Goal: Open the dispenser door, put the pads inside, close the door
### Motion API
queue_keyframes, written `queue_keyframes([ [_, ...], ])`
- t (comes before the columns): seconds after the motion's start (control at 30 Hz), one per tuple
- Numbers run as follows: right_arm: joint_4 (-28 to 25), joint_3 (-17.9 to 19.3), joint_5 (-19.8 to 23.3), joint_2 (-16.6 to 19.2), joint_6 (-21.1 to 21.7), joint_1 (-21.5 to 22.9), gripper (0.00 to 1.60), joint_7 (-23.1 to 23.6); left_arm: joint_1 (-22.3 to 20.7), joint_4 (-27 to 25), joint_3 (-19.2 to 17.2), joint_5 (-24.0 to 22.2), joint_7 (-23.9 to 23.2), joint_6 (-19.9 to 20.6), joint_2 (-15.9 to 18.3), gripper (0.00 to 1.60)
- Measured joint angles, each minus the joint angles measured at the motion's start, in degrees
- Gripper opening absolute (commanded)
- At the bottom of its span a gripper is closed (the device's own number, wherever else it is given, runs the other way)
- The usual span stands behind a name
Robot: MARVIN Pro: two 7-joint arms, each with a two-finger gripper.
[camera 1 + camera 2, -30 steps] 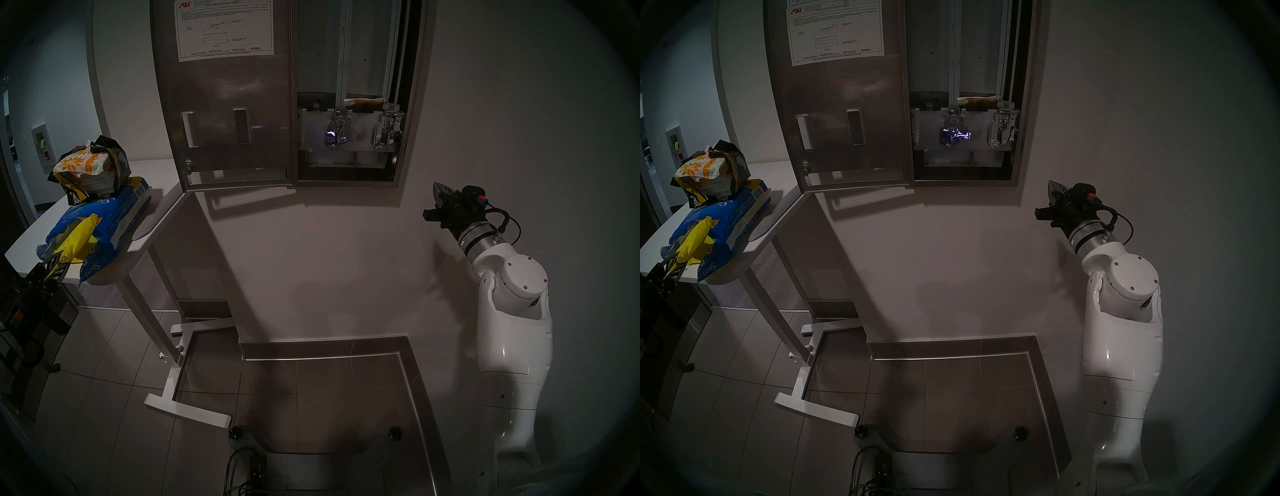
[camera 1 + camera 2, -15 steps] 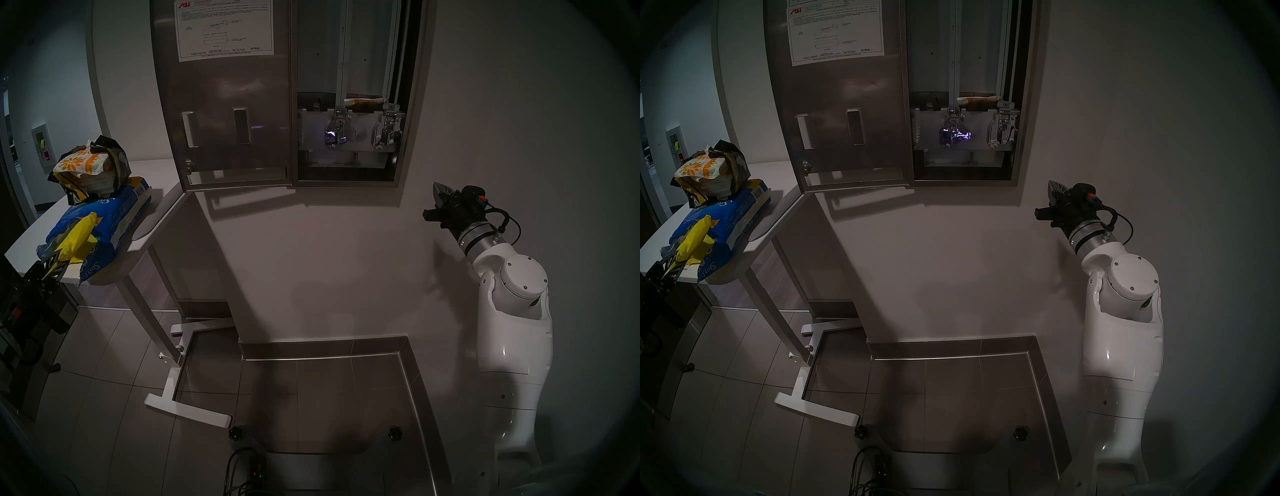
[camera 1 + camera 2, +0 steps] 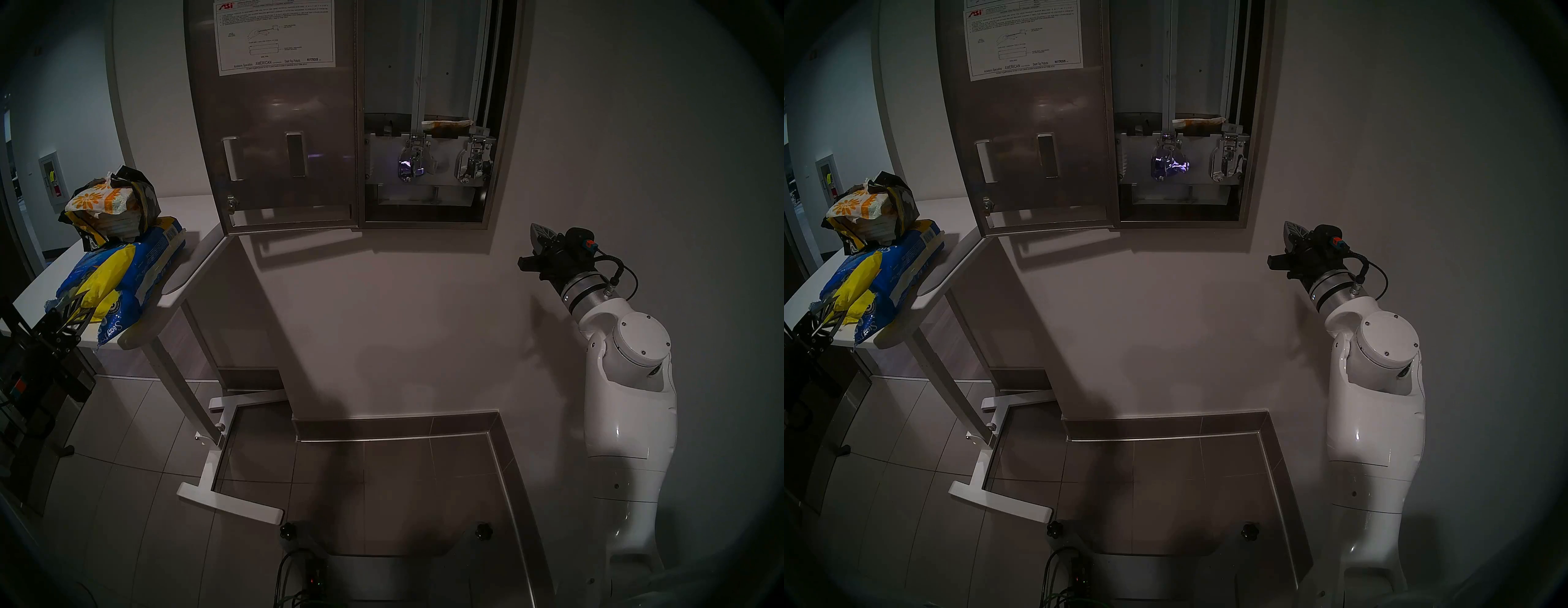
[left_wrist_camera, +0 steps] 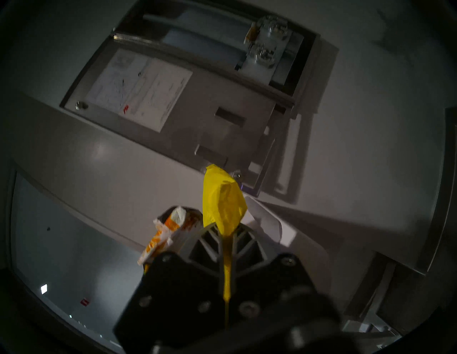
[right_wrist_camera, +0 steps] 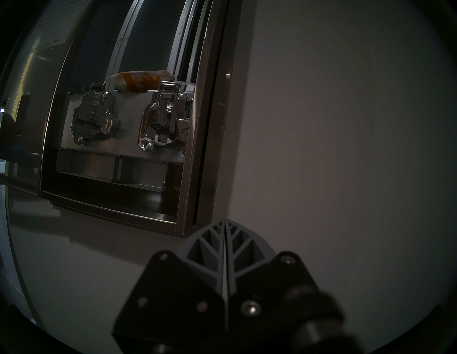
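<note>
Left gripper (image 4: 226, 237) pinches a yellow pad (image 4: 223, 200) above the blue bag (image 3: 127, 271). Right wrist view alone shows right gripper (image 5: 225, 223) pressed shut, empty, beside the dispenser (image 5: 188, 138); dispenser door (image 3: 275, 127) open.

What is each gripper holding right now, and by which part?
The left gripper pinches a yellow pad by its near end. The right gripper is shut on nothing.

White table (image 3: 199, 220) carries the blue bag (image 3: 140, 263).
</note>
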Motion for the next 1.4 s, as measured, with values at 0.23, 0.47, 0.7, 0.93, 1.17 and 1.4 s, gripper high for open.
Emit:
queue_keyframes([
  [0.23, 0.0, -0.1, 0.1, 0.1, 0.0, 0.0, 0.25, -0.1, -1.8, -0.1, 2.3, -1.5, 0.0, -3.0, 3.2, 0.00],
  [0.47, 0.1, -0.1, 0.2, 0.2, 0.0, 0.0, 0.25, -0.2, -3.8, -0.2, 4.8, -2.3, 0.0, -5.1, 6.7, 0.00],
  [0.7, 0.1, -0.2, 0.3, 0.3, 0.0, -0.1, 0.25, -0.3, -6.1, -0.2, 7.7, -2.7, -0.1, -6.8, 10.8, 0.00],
  [0.93, 0.2, -0.3, 0.4, 0.4, 0.0, -0.1, 0.25, -0.4, -8.7, -0.3, 11.0, -2.7, -0.3, -8.0, 15.0, 0.00],
  [1.17, 0.2, -0.3, 0.4, 0.4, 0.0, -0.1, 0.25, -0.5, -10.9, -0.4, 15.0, -2.6, -0.6, -8.6, 19.1, 0.00],
  [1.4, 0.3, -0.4, 0.5, 0.5, 0.0, -0.1, 0.25, -0.6, -13.4, -0.5, 19.6, -2.2, -0.7, -8.3, 23.3, 0.00],
])
